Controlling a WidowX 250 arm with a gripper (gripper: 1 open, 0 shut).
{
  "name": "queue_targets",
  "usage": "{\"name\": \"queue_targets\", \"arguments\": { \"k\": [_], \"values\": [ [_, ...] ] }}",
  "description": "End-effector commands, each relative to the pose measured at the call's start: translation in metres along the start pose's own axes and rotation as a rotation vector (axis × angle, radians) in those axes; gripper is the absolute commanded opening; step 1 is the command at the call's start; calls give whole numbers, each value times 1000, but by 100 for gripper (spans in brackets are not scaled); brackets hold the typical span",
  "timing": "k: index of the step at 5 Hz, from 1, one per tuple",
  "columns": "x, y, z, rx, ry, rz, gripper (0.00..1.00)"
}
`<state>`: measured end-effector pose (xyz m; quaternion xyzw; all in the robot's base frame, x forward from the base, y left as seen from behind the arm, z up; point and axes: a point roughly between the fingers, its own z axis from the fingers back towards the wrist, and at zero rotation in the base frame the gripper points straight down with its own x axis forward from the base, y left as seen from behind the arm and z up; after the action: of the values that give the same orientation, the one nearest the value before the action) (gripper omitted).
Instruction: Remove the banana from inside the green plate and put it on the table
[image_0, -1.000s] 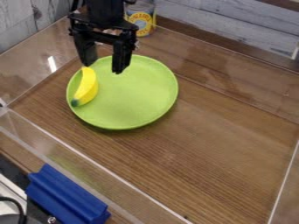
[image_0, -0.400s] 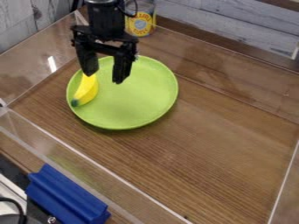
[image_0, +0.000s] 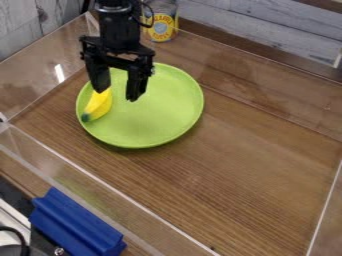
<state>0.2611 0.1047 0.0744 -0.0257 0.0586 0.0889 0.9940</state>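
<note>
A small yellow banana (image_0: 95, 104) with a greenish tip lies at the left edge of the lime-green plate (image_0: 167, 110), which rests on the wood-grain table (image_0: 254, 150). My black gripper (image_0: 115, 88) points straight down over the banana's upper end. It is open, one finger over the banana's top and the other on its right over the plate. The left finger hides part of the banana's top.
Clear acrylic walls (image_0: 80, 190) ring the tabletop. A blue object (image_0: 74, 228) sits outside the near wall at the lower left. A yellow and white item (image_0: 162, 27) stands behind the arm at the back.
The open gripper has sunk a little and shifted left, coming down over the banana's upper end. Banana and plate have not moved.
</note>
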Motion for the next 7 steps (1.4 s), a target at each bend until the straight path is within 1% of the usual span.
{"name": "queue_targets", "arguments": {
  "k": [1,4,7],
  "values": [
    [1,6,5,8,-26,-4,100],
    [1,15,-5,-1,-1,2,100],
    [0,25,-6,-10,13,3,100]
  ]
}}
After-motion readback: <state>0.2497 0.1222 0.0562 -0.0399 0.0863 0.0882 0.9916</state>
